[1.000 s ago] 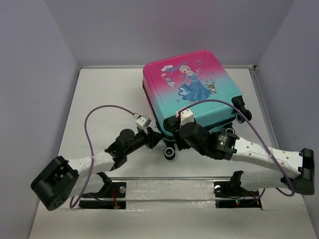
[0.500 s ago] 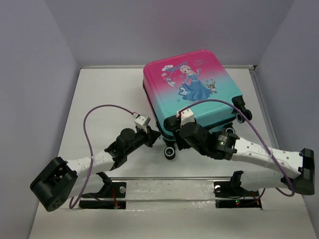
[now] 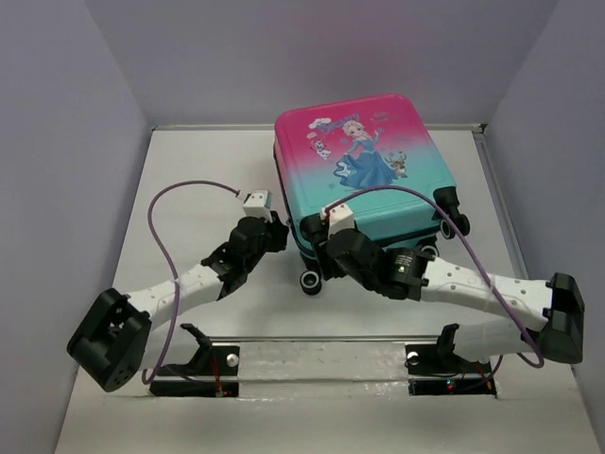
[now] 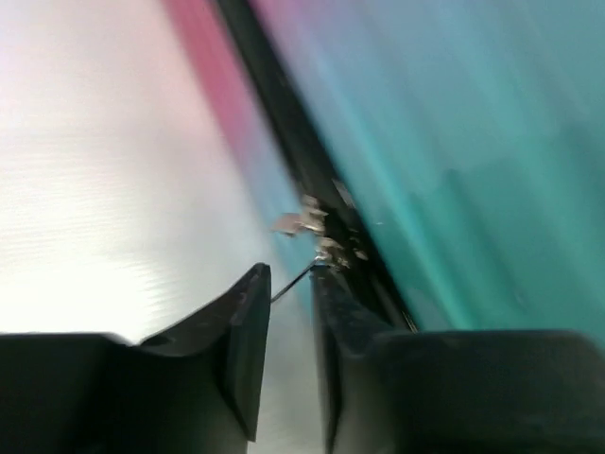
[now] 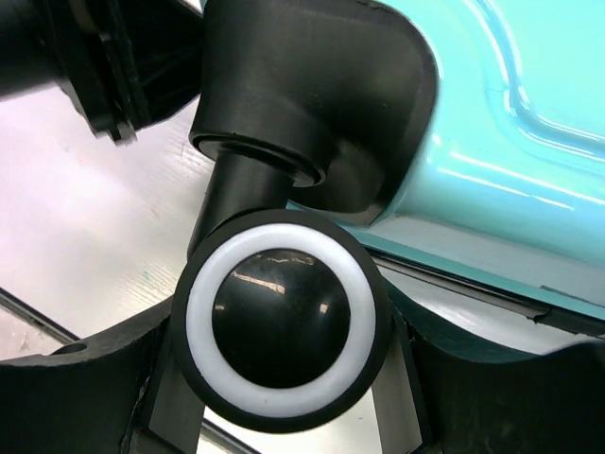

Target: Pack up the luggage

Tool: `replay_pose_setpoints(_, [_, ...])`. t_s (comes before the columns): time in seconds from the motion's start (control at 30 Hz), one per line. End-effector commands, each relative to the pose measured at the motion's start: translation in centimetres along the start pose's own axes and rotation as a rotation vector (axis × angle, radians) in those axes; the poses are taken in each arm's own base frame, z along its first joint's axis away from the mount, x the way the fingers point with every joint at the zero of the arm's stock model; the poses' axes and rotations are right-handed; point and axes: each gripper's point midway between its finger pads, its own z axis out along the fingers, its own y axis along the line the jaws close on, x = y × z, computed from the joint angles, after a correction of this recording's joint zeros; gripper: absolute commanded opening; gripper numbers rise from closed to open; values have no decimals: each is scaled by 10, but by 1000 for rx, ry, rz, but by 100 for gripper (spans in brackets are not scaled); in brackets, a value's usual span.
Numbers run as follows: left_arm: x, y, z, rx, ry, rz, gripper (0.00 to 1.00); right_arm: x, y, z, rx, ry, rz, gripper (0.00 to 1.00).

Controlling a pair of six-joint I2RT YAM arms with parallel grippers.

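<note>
Luggage (image 3: pixel 369 161), a small pink-to-teal hard-shell suitcase with a cartoon princess print, lay flat and closed, print up, at the far middle of the white table (image 3: pixel 198 170), wheels toward the arms. Left gripper (image 4: pixel 288 284) sat at its left edge by the black zip seam (image 4: pixel 284 123): fingers nearly together, thin metal zip pull (image 4: pixel 295 280) in the slit; whether it was gripped was lost in blur. Right gripper (image 5: pixel 282 388) clamped the black white-ringed caster wheel (image 5: pixel 282 326) at the near-left corner.

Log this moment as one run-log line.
luggage closed, flat on table | left end effector at zipper, narrow gap, grip unclear | right end effector clamped on wheel
</note>
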Motion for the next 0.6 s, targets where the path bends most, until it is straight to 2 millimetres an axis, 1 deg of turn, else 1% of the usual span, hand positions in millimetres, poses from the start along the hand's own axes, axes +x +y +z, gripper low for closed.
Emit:
replay_pose_setpoints(0.0, [-89,45,-33,-233,-317,-201,52,-59,85,3,-283,-109,43,7])
replay_pose_setpoints(0.03, [-96,45,-45,-230,-344,-226,77,-65,93,8,-296,-122,32,7])
replay_pose_setpoints(0.07, [-117,46,-73,-233,-412,-271,89,-81,109,17,-323,-147,37,7])
replay_pose_setpoints(0.1, [-130,46,-90,-232,-455,-290,92,-90,118,21,-341,-162,37,7])
replay_pose_setpoints(0.13, [-153,44,-123,-201,-543,-327,91,-100,126,24,-358,-179,42,7])
replay_pose_setpoints(0.17, [-171,47,-145,-219,-608,-356,94,-100,142,36,-398,-173,35,7])
replay_pose_setpoints(0.2, [-177,51,-163,-229,-629,-351,99,-125,157,30,-447,-214,51,7])
replay_pose_setpoints(0.23, [-199,48,-198,-191,-719,-378,99,-132,171,33,-490,-216,49,7])
replay_pose_setpoints(0.27, [-201,52,-209,-205,-726,-363,99,-148,187,42,-510,-231,62,7])
replay_pose_setpoints(0.3, [-208,51,-223,-197,-747,-373,99,-132,192,56,-511,-190,46,9])
replay_pose_setpoints(0.33, [-223,48,-244,-180,-786,-377,99,-156,204,50,-548,-229,62,34])
replay_pose_setpoints(0.37, [-224,47,-248,-184,-772,-359,99,-162,207,54,-540,-231,69,55])
replay_pose_setpoints(0.4, [-221,47,-250,-194,-744,-335,99,-158,206,60,-517,-203,62,72])
replay_pose_setpoints(0.43, [-230,41,-259,-168,-745,-324,99,-168,201,55,-491,-226,71,100])
replay_pose_setpoints(0.47, [-231,39,-262,-162,-735,-313,99,-169,195,51,-479,-232,73,100])
replay_pose_setpoints(0.5, [-227,39,-261,-168,-707,-293,99,-171,189,44,-470,-244,75,100])
replay_pose_setpoints(0.53, [-231,33,-265,-142,-702,-283,99,-174,174,23,-465,-270,70,100])
replay_pose_setpoints(0.57, [-232,29,-266,-125,-694,-269,99,-178,164,10,-455,-292,72,100])
